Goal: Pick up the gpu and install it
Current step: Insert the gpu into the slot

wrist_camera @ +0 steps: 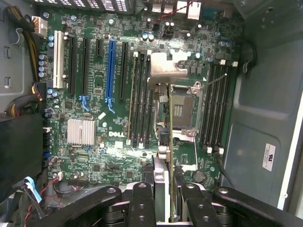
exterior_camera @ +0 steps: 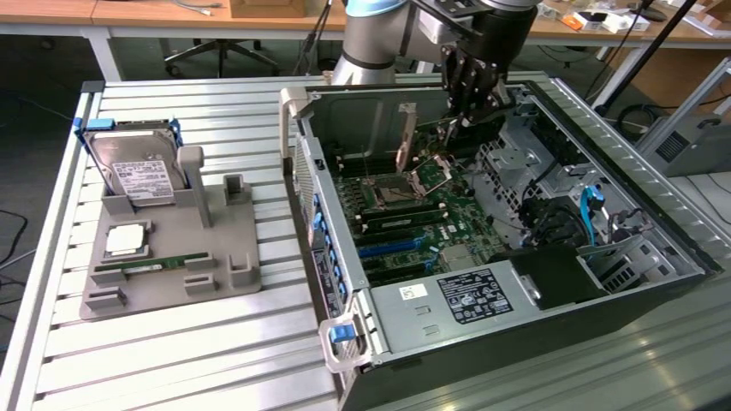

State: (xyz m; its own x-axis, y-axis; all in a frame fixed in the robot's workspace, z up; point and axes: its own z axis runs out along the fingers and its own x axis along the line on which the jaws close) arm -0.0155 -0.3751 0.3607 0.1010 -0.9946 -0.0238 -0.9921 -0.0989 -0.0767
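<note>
- The gripper (exterior_camera: 471, 107) hung inside the open computer case (exterior_camera: 354, 111), its jaws drawn partway in and clamped on the gpu (wrist_camera: 166, 137) — a pinch on a thin card, not a full closing.
- In the wrist view the two black fingers (wrist_camera: 142, 203) flanked the card, which was seen edge-on and ran away from them toward the motherboard (wrist_camera: 90, 132).
- The silver end bracket (wrist_camera: 165, 71) sat at the card's far end, over the stretch between the memory slots and the open CPU socket (wrist_camera: 182, 111).
- Whether the bracket touched the board could not be told; it looked to be held clear above it.
- The blue expansion slot (wrist_camera: 111, 71) and the black slots beside it carried no card, and the gpu was well apart from them.
- Judged from this, the pick-up was done: the card was off its rest and in the gripper's hold over the board.
- The install was not done — the card was not lined up over a slot, and nothing was seated.
- The case took up the side of the tabletop (exterior_camera: 205, 360) at the exterior view's right.
- Toward the edge at the exterior view's left stood a grey fixture (exterior_camera: 171, 274), carrying an upright hard drive (exterior_camera: 132, 171), a processor chip (exterior_camera: 123, 240) and a green memory stick (exterior_camera: 154, 265).
</note>
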